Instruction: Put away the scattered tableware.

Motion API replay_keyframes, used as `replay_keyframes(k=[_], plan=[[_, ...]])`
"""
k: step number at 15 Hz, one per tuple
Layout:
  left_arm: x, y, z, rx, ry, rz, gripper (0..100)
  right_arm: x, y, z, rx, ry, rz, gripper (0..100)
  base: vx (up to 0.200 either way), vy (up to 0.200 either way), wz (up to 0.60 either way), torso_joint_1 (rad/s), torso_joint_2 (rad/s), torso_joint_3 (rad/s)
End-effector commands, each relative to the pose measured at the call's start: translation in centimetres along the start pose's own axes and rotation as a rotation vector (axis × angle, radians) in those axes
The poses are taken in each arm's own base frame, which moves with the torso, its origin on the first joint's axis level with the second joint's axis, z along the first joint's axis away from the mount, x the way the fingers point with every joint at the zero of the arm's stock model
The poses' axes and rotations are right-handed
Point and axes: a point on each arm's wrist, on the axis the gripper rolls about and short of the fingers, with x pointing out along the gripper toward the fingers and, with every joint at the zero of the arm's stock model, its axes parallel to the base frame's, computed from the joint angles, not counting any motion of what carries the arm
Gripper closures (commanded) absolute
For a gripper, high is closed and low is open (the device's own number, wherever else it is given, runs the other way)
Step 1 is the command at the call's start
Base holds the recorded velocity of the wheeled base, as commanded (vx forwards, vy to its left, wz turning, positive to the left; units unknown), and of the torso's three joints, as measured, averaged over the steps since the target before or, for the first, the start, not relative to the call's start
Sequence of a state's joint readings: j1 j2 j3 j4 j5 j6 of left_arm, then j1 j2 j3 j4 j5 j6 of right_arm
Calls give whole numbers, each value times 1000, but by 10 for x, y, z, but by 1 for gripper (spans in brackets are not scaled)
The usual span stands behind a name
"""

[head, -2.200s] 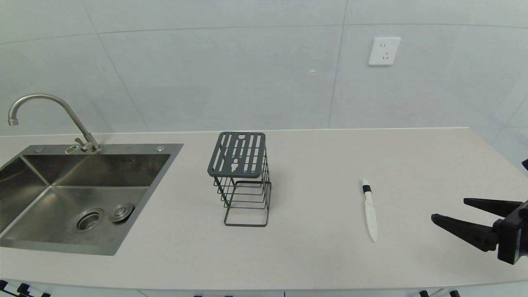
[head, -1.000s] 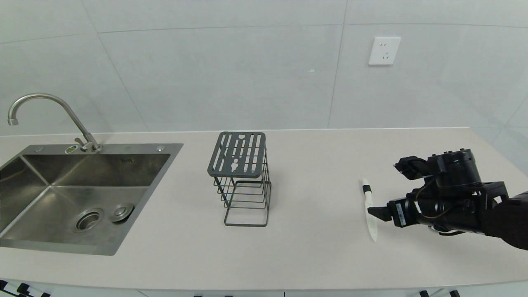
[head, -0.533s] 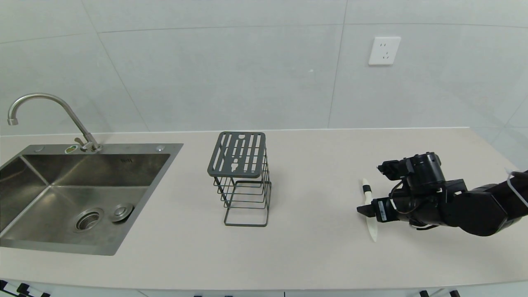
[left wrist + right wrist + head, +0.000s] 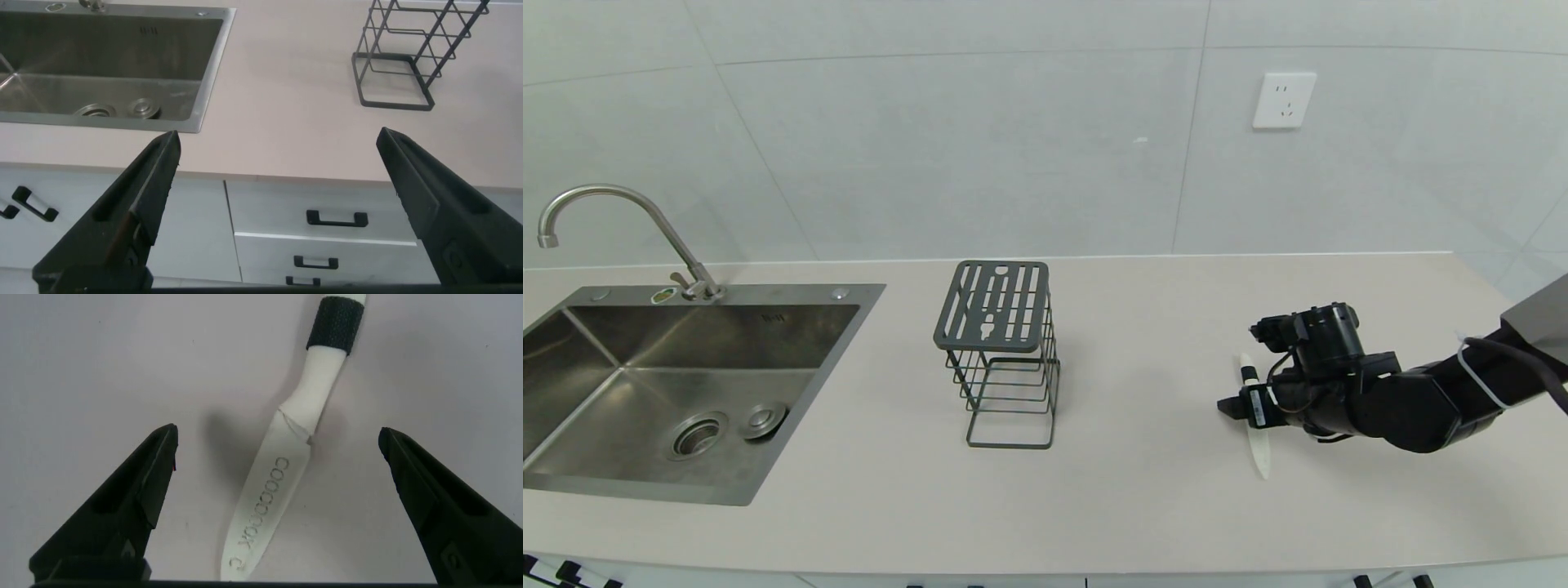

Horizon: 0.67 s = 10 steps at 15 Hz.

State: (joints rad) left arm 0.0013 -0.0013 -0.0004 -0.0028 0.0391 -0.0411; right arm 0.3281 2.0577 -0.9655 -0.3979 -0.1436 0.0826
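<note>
The right gripper (image 4: 1232, 407) had travelled left from the right edge of the tabletop (image 4: 1160, 506) and turned downward, ending over the middle of the knife (image 4: 1261, 447), which had not shifted. The knife lay flat at the right of the tabletop, its black-banded handle pointing far and its white blade tip pointing near. The gripper's fingers were spread wide, one on each side of the blade and clear of it. The left gripper (image 4: 278, 139) was also wide open, out in front of the tabletop's near edge above the drawers (image 4: 335, 216). A dark wire rack (image 4: 996, 343) stood at mid tabletop, well left of the knife. A steel sink (image 4: 719, 327) with a curved tap (image 4: 605, 189) sat at the far left. A socket (image 4: 1284, 100) was set in the grey tiled wall.
</note>
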Motion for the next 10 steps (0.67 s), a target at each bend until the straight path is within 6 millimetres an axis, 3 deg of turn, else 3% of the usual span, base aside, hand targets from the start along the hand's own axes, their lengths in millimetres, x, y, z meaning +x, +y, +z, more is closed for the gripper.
replay_keyframes(k=[1,6,7,10], plan=[[0,0,0,0,1,1,0,6,2,-1,-4,4,-8,0,0,0,0,0,0,0],[0,0,0,0,1,1,0,14,5,-4,-10,16,-24,0,0,0,0,0,0,0],[0,0,0,0,1,1,0,15,4,-6,-11,22,-29,100,0,0,0,0,0,0],[0,0,0,0,1,1,0,21,3,-17,-16,64,-38,100,0,0,0,0,0,0]])
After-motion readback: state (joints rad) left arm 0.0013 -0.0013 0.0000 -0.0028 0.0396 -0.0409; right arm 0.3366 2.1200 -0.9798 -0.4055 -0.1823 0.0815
